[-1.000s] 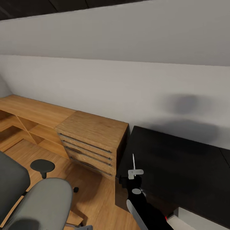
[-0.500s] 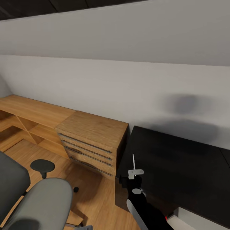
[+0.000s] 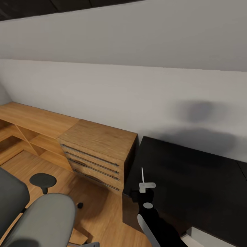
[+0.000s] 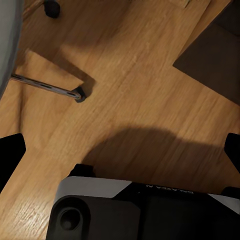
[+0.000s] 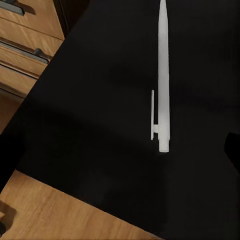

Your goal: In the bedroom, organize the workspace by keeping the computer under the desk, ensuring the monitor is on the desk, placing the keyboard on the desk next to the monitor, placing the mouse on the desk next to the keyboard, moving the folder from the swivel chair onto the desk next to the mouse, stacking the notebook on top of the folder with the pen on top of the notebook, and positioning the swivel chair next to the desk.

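Right gripper (image 3: 143, 192) is at the near-left corner of the desk (image 3: 192, 171), over the glossy black top. White pen (image 3: 142, 175) stands out ahead of it, tip pointing toward the wall (image 3: 113, 92). In the right wrist view the pen (image 5: 163, 75) runs lengthwise over the desk (image 5: 90, 125), clip end nearest the camera. One dark finger (image 5: 233, 148) at the frame edge stands clear of the pen. Pen lies loose on the desk top; the jaws are wide open, not clamped on it.

Left gripper (image 4: 120, 150): fingers (image 4: 10, 155) spread wide, nothing between them, pointing down at the oak floor (image 4: 140, 100).

Containers: oak drawer unit (image 3: 97, 151) just left of the desk, four drawers, all closed, long dark bar handles. Left of it, low oak cabinet (image 3: 31, 132) with open-fronted compartments; contents too small to make out.

Swivel chair (image 3: 41, 219) is at lower left on the floor, well apart from the desk, black armrest (image 3: 43, 179) up. Left wrist view catches its chrome leg and castor (image 4: 77, 95).

Writing: faint line of text on the robot's base (image 4: 160, 189), not readable.
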